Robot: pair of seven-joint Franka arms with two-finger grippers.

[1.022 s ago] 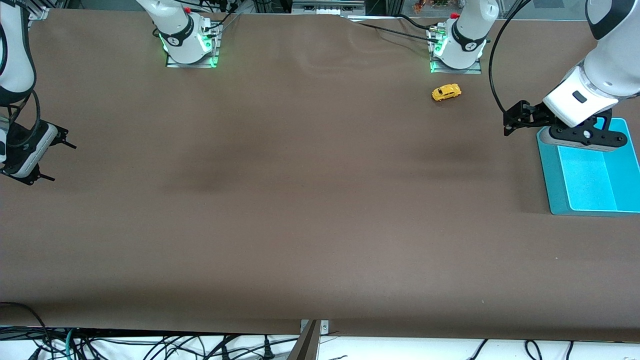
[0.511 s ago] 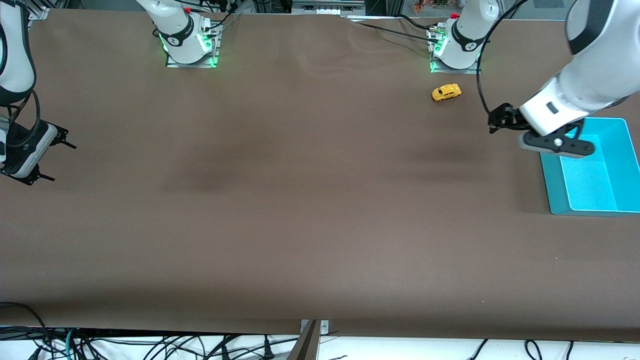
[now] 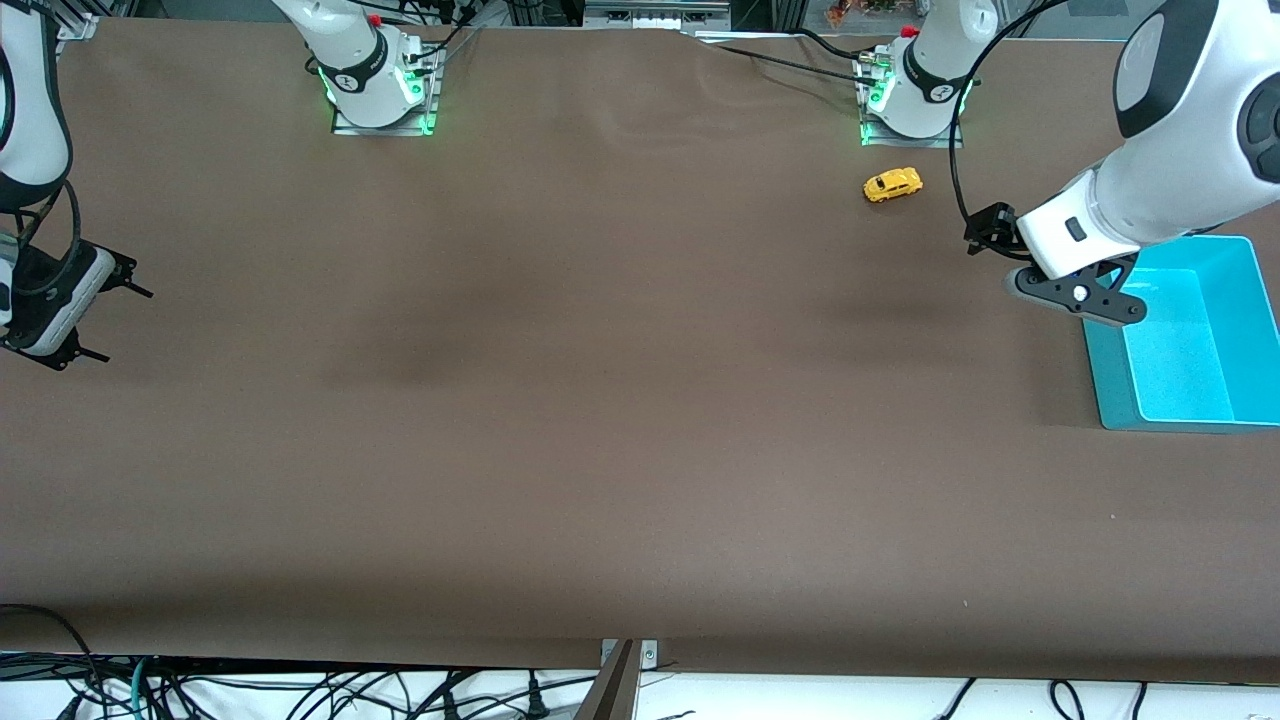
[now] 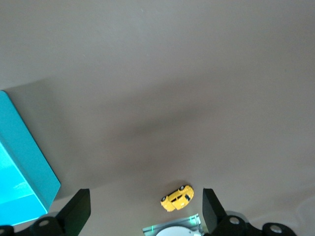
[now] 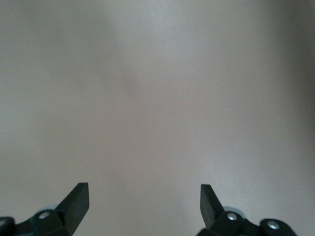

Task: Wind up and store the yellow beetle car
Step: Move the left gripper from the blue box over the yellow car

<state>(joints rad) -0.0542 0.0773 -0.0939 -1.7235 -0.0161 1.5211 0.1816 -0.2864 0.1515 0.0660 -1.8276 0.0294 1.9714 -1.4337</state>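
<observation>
Near the left arm's end of the table, your left gripper (image 3: 1040,290) hangs in the air over bare brown tabletop (image 3: 600,400) just beside the teal bin (image 3: 1108,380), at the bin's corner that faces the robot bases. Its fingers (image 4: 76,211) stand wide apart with nothing between them. From that gripper, you find the yellow beetle car (image 3: 893,185) farther from the front camera and toward the right arm's end, resting on its wheels close in front of the left arm's base (image 3: 912,95). In the left wrist view the car (image 4: 177,197) shows between the two fingertips but well apart from them, down on the table.

Your right gripper (image 3: 105,320) waits at the right arm's end of the table, over bare tabletop, its fingers (image 5: 74,201) also spread wide and empty.

You can read no writing or brand on the car, the bin or the arms; the small marks on the arm bases are too small to make out.
</observation>
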